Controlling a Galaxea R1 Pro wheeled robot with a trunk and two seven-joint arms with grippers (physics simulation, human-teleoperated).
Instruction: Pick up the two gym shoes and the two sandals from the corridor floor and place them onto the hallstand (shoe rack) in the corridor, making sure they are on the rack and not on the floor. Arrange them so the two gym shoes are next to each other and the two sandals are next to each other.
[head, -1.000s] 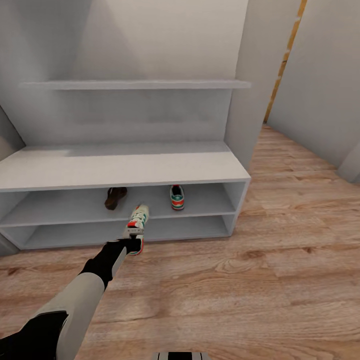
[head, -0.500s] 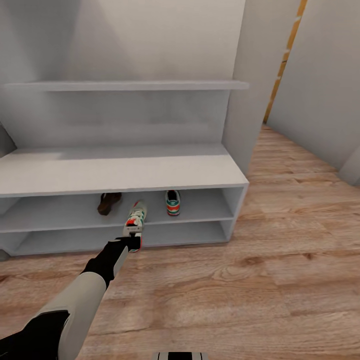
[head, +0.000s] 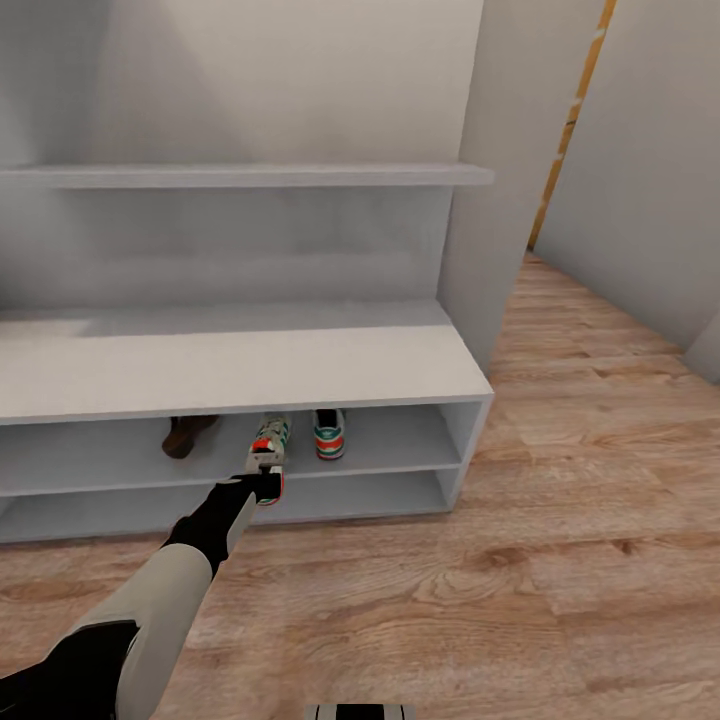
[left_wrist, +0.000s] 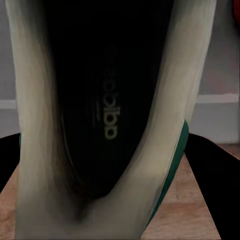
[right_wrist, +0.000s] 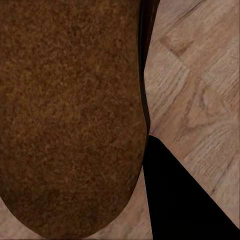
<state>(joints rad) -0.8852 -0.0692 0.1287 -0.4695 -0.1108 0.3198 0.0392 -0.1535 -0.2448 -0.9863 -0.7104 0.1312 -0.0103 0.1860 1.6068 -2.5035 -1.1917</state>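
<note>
My left gripper clamps a gym shoe by its heel, toe toward 12 o'clock at the hallstand's upper tier. My right wrist camera shows a brown sandal gripped over floor.

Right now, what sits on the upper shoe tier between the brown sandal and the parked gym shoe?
In the head view, the gym shoe held by the left hand pokes in between the sandal and the parked gym shoe.

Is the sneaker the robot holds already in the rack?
Partly in. The held sneaker has its toe over the upper tier of the rack, its heel in the left gripper outside.
</note>
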